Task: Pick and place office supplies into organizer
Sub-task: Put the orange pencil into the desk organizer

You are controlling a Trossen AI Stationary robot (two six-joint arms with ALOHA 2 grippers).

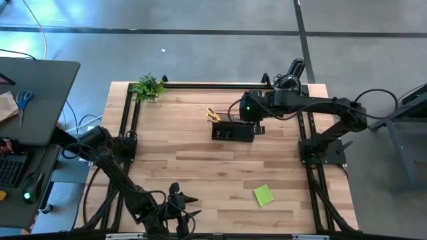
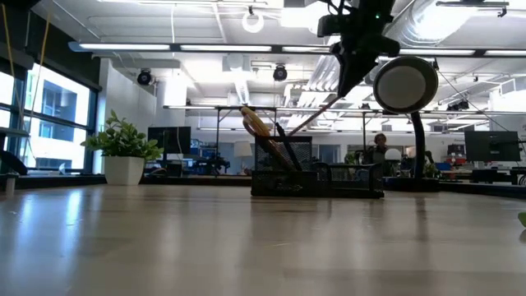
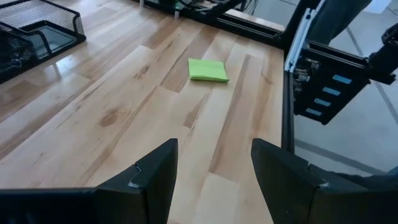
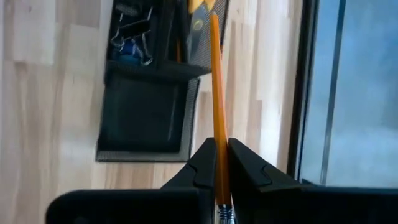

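Right gripper [image 4: 221, 163] is pinched tight on an orange pencil [image 4: 216, 93] hanging over the black mesh organizer [image 1: 233, 132], left gripper [image 3: 211, 180] sits half open by the near edge, lime-green sticky-note pad [image 1: 263, 195] on the table.

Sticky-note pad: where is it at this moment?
In the high view the lime-green sticky-note pad lies flat on the table's near right part, well apart from the organizer, ahead of the open left end effector.

Small green plant [image 1: 148, 86] at table's 11 o'clock corner; black domed lamp [image 1: 291, 72] near 1 o'clock; blue-handled scissors [image 1: 24, 100] on side desk [image 1: 47, 80] at 9.
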